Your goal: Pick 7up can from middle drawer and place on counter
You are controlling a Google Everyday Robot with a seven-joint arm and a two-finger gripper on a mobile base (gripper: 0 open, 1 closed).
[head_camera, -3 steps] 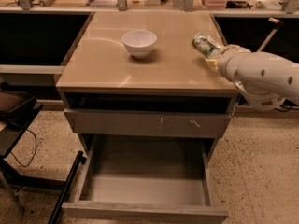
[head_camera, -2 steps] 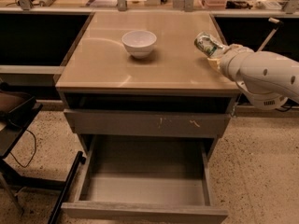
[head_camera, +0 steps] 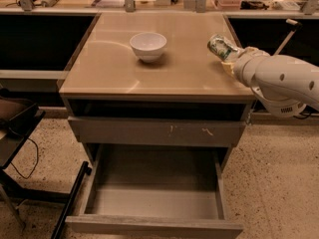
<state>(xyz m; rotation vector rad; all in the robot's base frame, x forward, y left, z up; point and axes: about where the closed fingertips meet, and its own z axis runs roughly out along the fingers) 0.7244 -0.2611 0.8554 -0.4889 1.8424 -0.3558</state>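
Note:
The 7up can, silvery with a green and white label, is tilted with its shiny top pointing up and left, above the right side of the beige counter. My gripper comes in from the right on the white arm and is opening around the can's lower end. Whether the can touches the counter cannot be told. The middle drawer is pulled out wide below, and its bare grey inside holds nothing.
A white bowl stands on the counter at centre left. A closed grey drawer front with pale scratch marks sits above the open drawer. A black stand is at the left. Dark recesses flank the cabinet.
The gripper and the can have shifted slightly to the right and further back over the counter. The bowl and drawer have not moved.

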